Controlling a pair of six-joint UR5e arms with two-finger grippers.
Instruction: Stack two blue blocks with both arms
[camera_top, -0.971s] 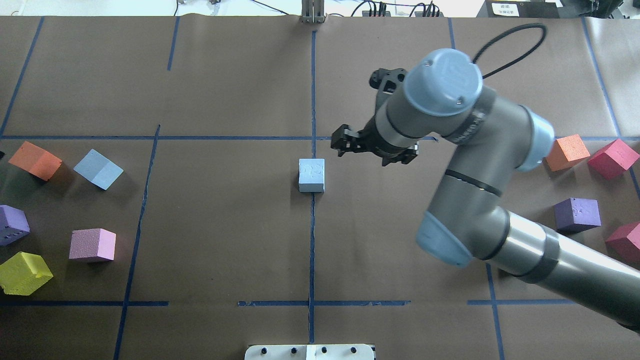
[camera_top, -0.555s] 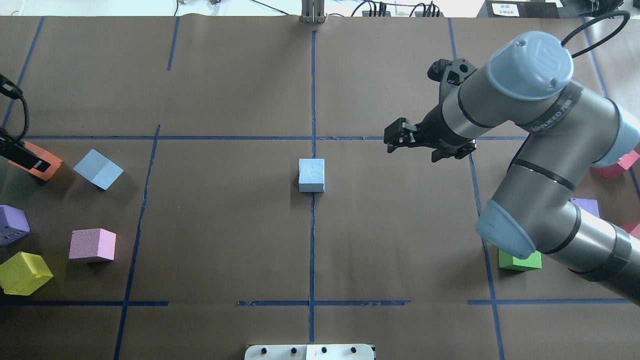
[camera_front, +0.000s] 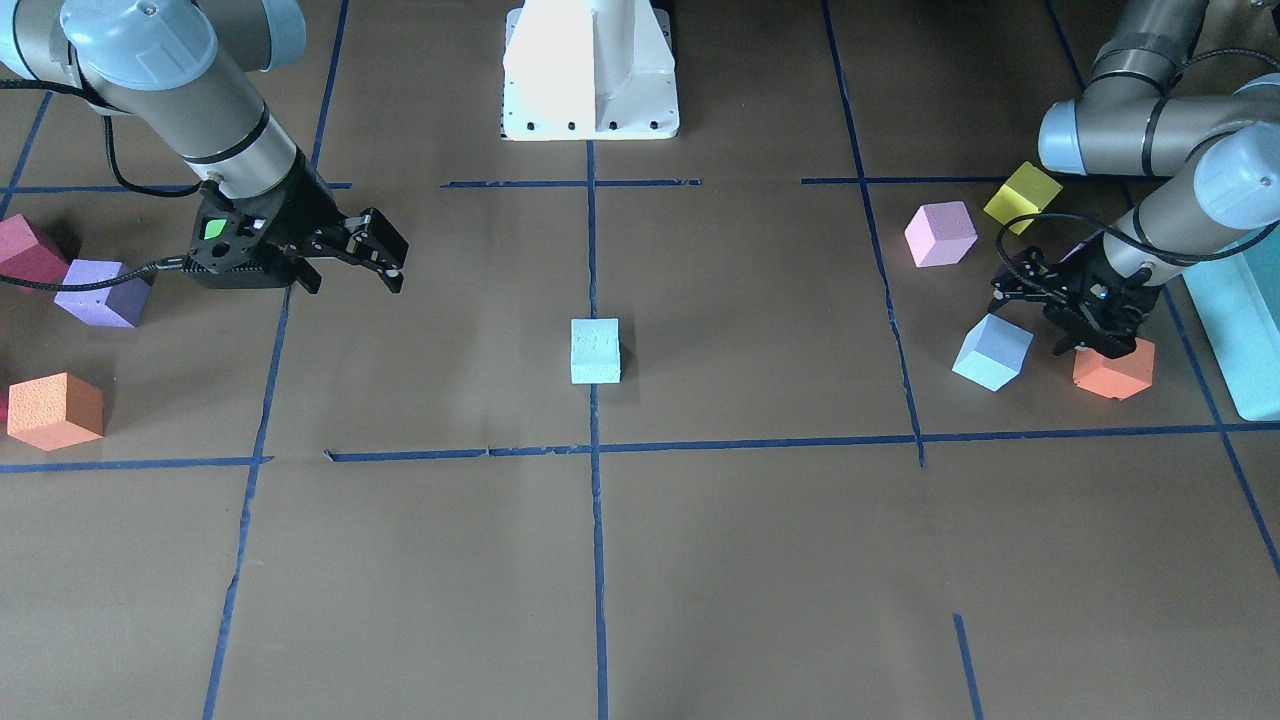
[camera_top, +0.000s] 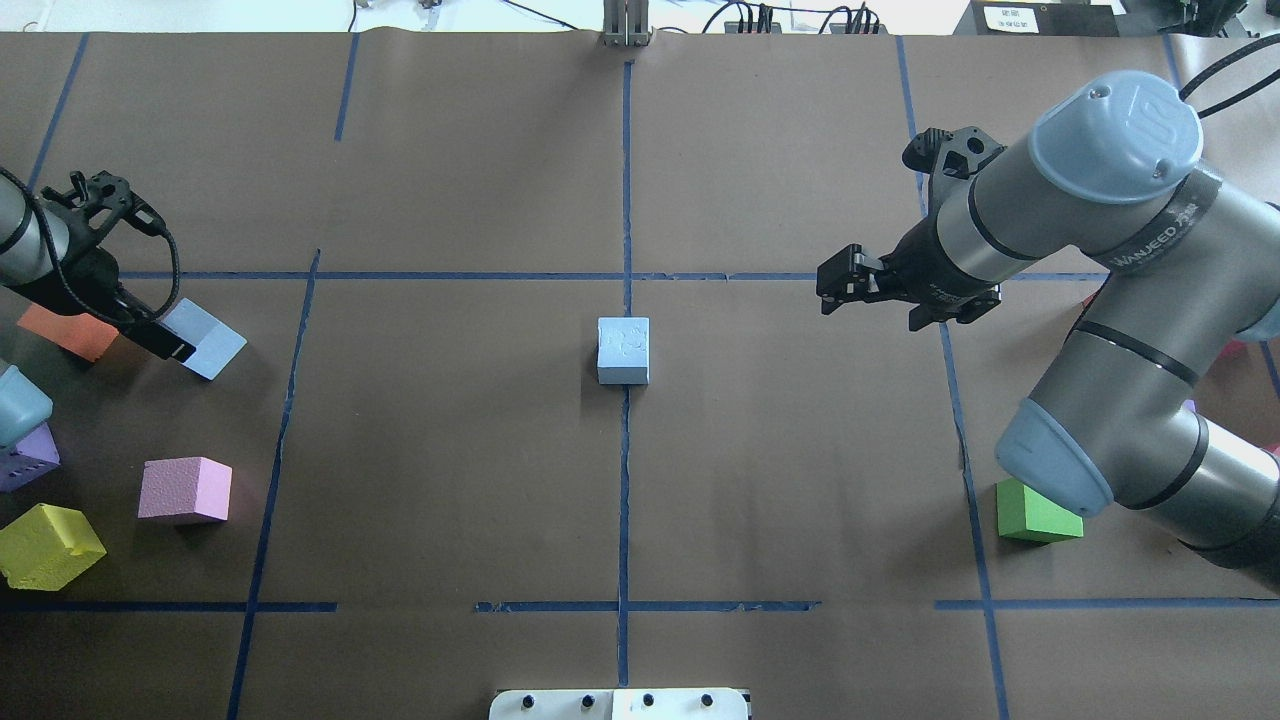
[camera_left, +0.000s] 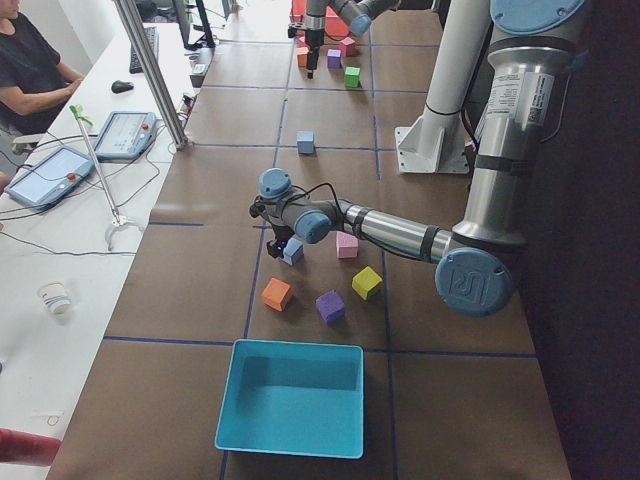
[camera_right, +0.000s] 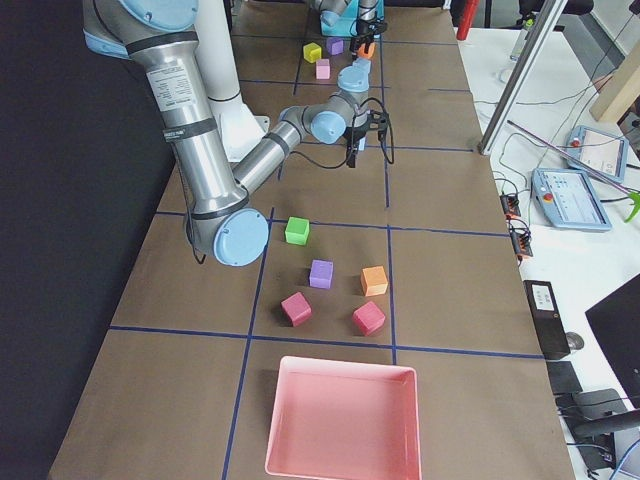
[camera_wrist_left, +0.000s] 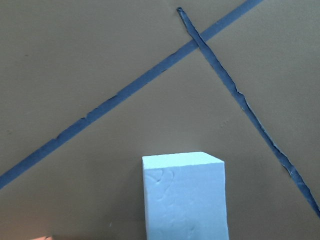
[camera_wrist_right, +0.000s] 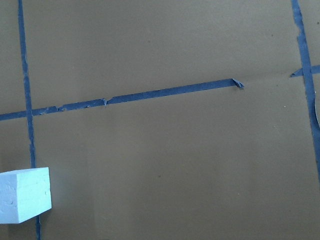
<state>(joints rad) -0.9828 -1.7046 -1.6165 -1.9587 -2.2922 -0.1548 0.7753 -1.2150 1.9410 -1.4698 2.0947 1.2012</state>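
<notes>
Overhead exterior gives you little writing. A band on the right arm (camera_top: 1050, 210) carries pale capitals that read roughly "WANJEED". The white label (camera_top: 1008, 15) at the far edge is too small to read.

The right gripper (camera_top: 832, 290) hangs with its fingers spread, well apart from the blue block (camera_top: 623, 350), which sits on the centre tape line (camera_top: 626, 200). The second blue block (camera_top: 212, 342) lies on the robot's left side. The left gripper (camera_front: 1035, 318) is right over it, and its fingers look spread in the front-facing view. You cannot tell whether they touch the foam.

The left arm (camera_top: 25, 245) is cut off at the frame edge. The right arm's elbow hides part of the green cube (camera_top: 1035, 512). The right wrist view catches most of the centre block.
</notes>
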